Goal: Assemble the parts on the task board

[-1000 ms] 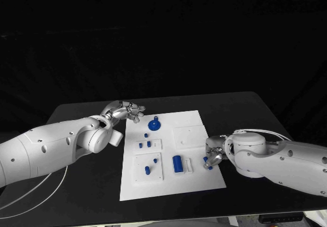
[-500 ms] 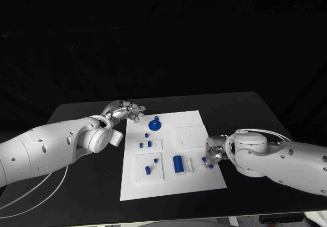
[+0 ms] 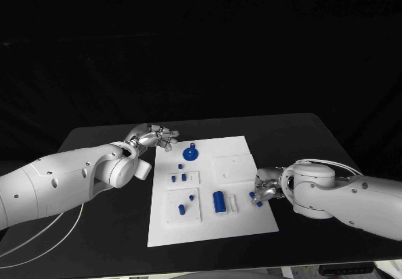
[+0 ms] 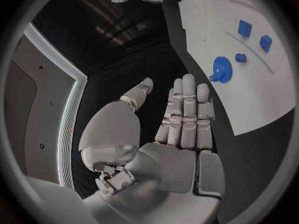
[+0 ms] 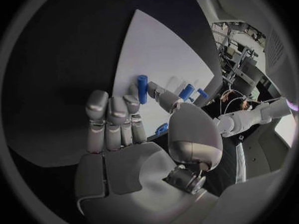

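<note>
**Right hand holds a small blue part at the board's right edge; left hand waits empty**

The left hand (image 3: pixel 155 138) hovers over the worktop (image 3: pixel 100 221) just beside the far left corner of the task board (image 3: pixel 251 224). In the left wrist view its fingers (image 4: pixel 186 109) lie straight and side by side, with nothing in them. I judge that it is parked there to leave the board free for the other arm, and perhaps to be ready to steady the board.

On the board, going from left to right: a raised white plate near the left edge carries small blue pegs (image 3: pixel 181 207). A second small plate beyond it has two blue pieces (image 3: pixel 178 178). Near the far edge lies a round blue part (image 3: pixel 190 154) with a small tab. In the middle stands or lies a blue cylinder (image 3: pixel 218 201), with a white slot piece just beside it. These parts seem to be laid out loose, each near the place where it must go.

At the right edge of the board the right hand (image 3: pixel 265 190) pinches a small blue part (image 3: pixel 254 199) between its fingertips; the right wrist view also shows a blue piece (image 5: pixel 142 88) at the fingertips. The hand holds it low over the board, probably to carry it to its seat.

I can read no brand, label or writing on any thing.
</note>
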